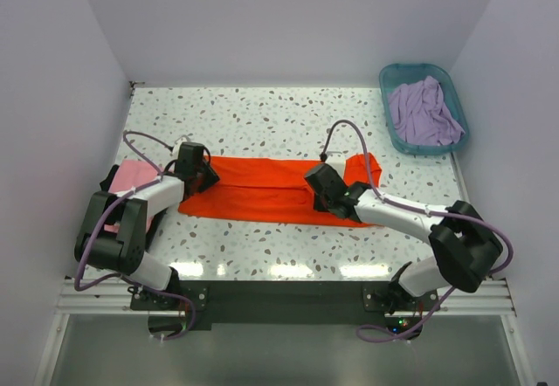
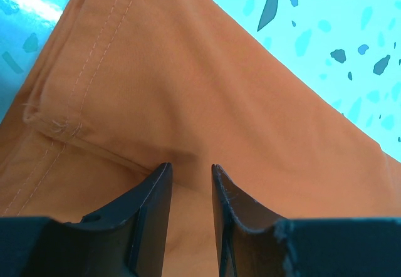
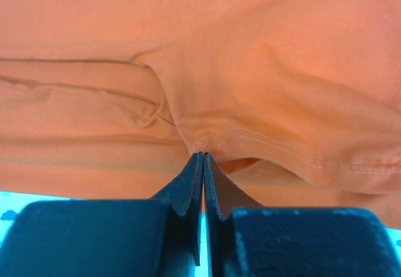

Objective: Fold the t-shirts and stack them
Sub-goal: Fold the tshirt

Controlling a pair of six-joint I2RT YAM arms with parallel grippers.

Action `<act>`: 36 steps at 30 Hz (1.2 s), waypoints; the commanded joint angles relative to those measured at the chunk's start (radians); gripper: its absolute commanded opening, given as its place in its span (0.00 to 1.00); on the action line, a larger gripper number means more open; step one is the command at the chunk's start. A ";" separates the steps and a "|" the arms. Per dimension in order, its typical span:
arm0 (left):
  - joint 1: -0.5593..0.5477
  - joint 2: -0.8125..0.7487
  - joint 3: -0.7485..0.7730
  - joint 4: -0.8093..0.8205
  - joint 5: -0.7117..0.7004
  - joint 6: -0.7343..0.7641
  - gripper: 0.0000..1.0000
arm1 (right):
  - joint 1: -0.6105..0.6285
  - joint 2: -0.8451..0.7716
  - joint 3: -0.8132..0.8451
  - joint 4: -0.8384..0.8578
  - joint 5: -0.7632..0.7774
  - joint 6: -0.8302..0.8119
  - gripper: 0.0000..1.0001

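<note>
The orange t-shirt lies folded into a long strip across the middle of the table. My left gripper is at its left end; in the left wrist view the fingers stand a little apart, down on the orange cloth near a stitched hem. My right gripper is on the shirt's right part; its fingers are shut and pinch the stitched hem, which puckers at the tips. The pink t-shirt lies at the left on the black one. The lavender t-shirt is in the basket.
The teal plastic basket stands at the back right corner of the speckled table. White walls close in the table at the back and both sides. Cables loop above both wrists.
</note>
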 commanded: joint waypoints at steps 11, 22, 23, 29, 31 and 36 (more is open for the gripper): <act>0.009 -0.029 0.008 0.025 0.016 0.016 0.37 | -0.002 -0.186 0.036 -0.086 0.078 -0.024 0.43; 0.009 -0.044 0.043 0.006 0.029 0.027 0.39 | -0.144 0.004 0.032 -0.062 -0.003 -0.084 0.40; 0.009 -0.044 0.046 0.002 0.031 0.027 0.39 | -0.145 0.009 0.011 -0.039 -0.010 -0.078 0.40; 0.009 -0.041 0.051 -0.003 0.029 0.032 0.39 | -0.145 -0.008 -0.126 0.011 -0.038 -0.044 0.42; 0.009 -0.037 0.046 -0.002 0.029 0.033 0.39 | -0.144 -0.036 -0.131 0.011 -0.032 -0.046 0.44; 0.009 -0.038 0.050 0.002 0.033 0.032 0.39 | -0.145 -0.123 -0.085 -0.075 0.000 -0.034 0.46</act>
